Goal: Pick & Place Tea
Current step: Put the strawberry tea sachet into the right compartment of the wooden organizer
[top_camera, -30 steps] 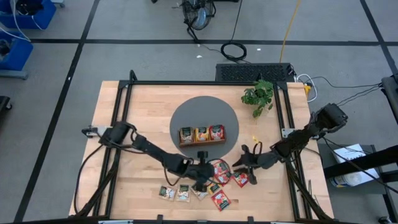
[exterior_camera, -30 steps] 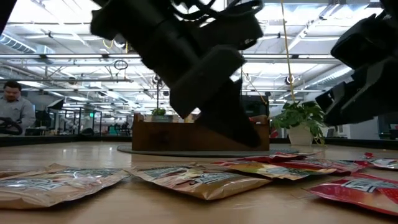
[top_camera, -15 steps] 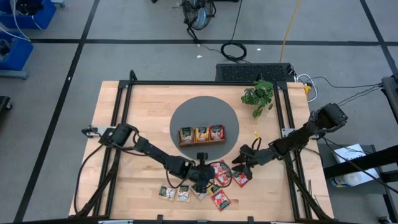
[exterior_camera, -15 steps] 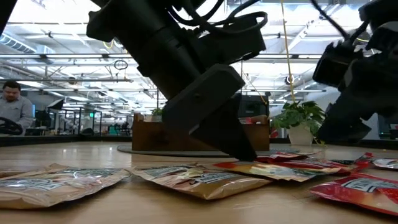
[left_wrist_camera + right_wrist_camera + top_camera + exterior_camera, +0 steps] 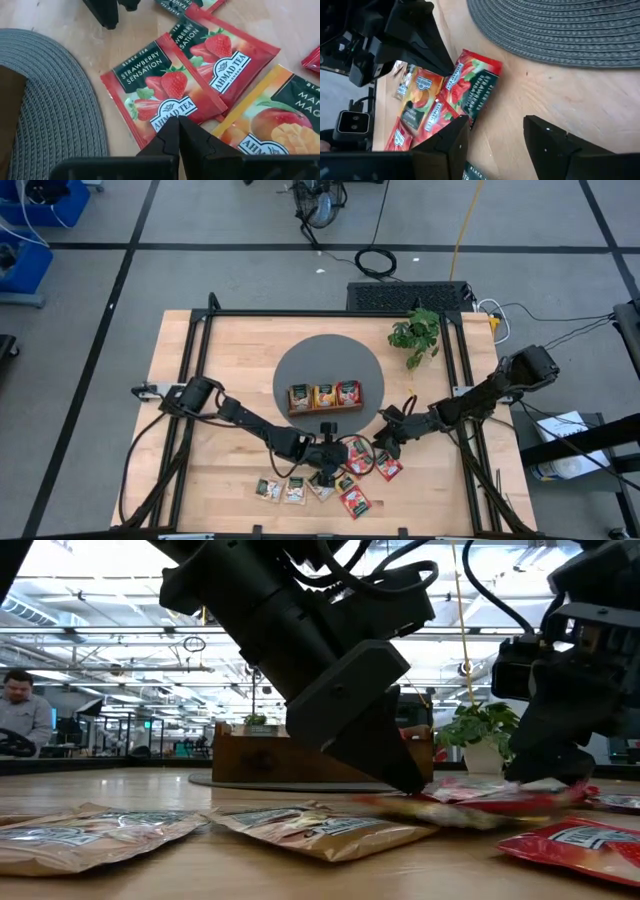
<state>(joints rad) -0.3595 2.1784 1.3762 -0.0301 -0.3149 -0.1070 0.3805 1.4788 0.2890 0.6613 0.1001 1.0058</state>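
Note:
Several tea sachets lie loose near the table's front edge, red, orange and others. Three more stand in the brown wooden tray on the round grey mat. My left gripper is shut at the edge of a red strawberry sachet. My right gripper stands open just right of it, low over the red sachets, fingers pointing toward the left gripper. My left gripper's shut fingertips meet on the strawberry sachet's edge nearest them, slanting down from the table's left. In the low view that end stands slightly off the wood; the rest lies on neighbouring sachets. My right gripper: whether a finger touches the red sachet beside it I cannot tell.
A small potted plant stands at the table's far right. A black frame runs along the table's sides. Bare wood lies left of the mat and between the mat and the sachets. A person sits far behind the table.
My right gripper has moved down and slightly toward the table's back, closer to my left gripper and the red sachets, and has rolled about its own axis. In the low view the red sachet at my left fingertips has shifted and lifted a little at that end.

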